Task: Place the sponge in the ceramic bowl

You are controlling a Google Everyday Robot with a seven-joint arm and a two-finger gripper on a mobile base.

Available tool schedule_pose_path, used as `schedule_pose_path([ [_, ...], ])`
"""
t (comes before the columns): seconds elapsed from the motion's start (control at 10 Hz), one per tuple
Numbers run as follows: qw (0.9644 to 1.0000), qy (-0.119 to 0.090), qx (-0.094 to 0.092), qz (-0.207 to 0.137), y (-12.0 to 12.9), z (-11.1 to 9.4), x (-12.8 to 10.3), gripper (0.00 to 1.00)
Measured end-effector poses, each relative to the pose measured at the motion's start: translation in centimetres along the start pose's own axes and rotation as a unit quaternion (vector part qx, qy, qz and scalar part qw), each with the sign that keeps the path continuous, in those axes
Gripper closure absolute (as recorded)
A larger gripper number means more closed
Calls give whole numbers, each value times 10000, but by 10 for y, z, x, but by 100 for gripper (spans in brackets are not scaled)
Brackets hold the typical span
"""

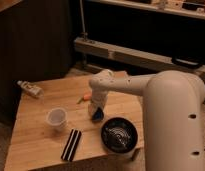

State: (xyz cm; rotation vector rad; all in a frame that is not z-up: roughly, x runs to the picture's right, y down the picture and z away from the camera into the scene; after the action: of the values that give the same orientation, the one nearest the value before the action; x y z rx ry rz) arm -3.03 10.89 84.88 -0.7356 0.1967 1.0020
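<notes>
blue sponge (pixel 99 117) lies at the tip of the end effector (pixel 96 112); its grip i cannot tell.

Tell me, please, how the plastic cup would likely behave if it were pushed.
The plastic cup looks thin and translucent, so it is probably light and would slide or tip at a nudge. Being round, it may roll once toppled. The gripper is at the sponge, apart from the cup.

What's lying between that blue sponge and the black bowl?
Nothing: the camera view shows only bare table between the sponge, right at the pincer, and the ceramic bowl.
</notes>
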Motion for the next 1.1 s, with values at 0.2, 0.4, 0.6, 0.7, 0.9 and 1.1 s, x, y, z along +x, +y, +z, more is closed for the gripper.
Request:
schedule_pose_path([
  [0.2, 10000, -64, -6, 51, -5, -18, 4, 50],
  [0.4, 9999, -30, 5, 125, -9, -30, 16, 50],
  [0.6, 9995, 37, 55, 323, -17, -44, 44, 50],
  [0.7, 9991, 65, 72, 411, -17, -50, 57, 50],
  [0.9, 9973, 142, 149, 700, -16, -63, 98, 50],
  [1.1, 9942, 299, 174, 1014, 7, -67, 140, 50],
])
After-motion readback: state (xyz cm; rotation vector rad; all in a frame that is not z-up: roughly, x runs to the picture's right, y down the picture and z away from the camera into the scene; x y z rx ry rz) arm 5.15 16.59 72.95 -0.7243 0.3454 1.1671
